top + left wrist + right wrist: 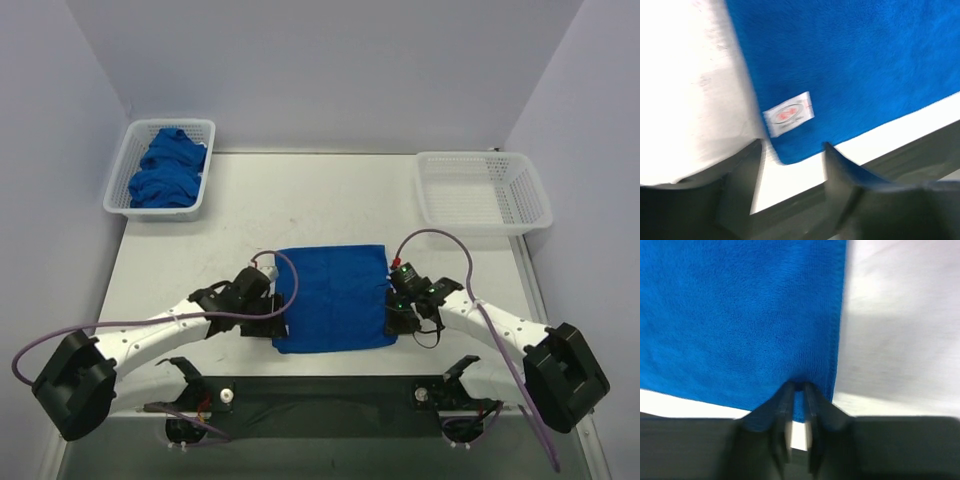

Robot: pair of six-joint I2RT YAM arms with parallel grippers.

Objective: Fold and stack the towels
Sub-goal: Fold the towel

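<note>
The right gripper (797,390) has its jaws drawn almost together, pinching the near hem of the flat towel (740,320) just beside its corner at the lower right of the cloth. The left gripper (790,167) stands parted, its fingers (742,185) straddling the opposite near corner below the white tag (789,114), with nothing gripped. In the top view the flat towel lies at frame centre on the table (250,200). Crumpled towels (165,170) fill the basket (118,180) at upper left.

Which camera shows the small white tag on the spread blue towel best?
Left wrist view: the small white fabric tag lies mid-frame at a corner of the royal-blue soft cloth towel, its red print visible. Top external has most of it hidden by the left gripper; right wrist shows only a tagless towel edge.
</note>
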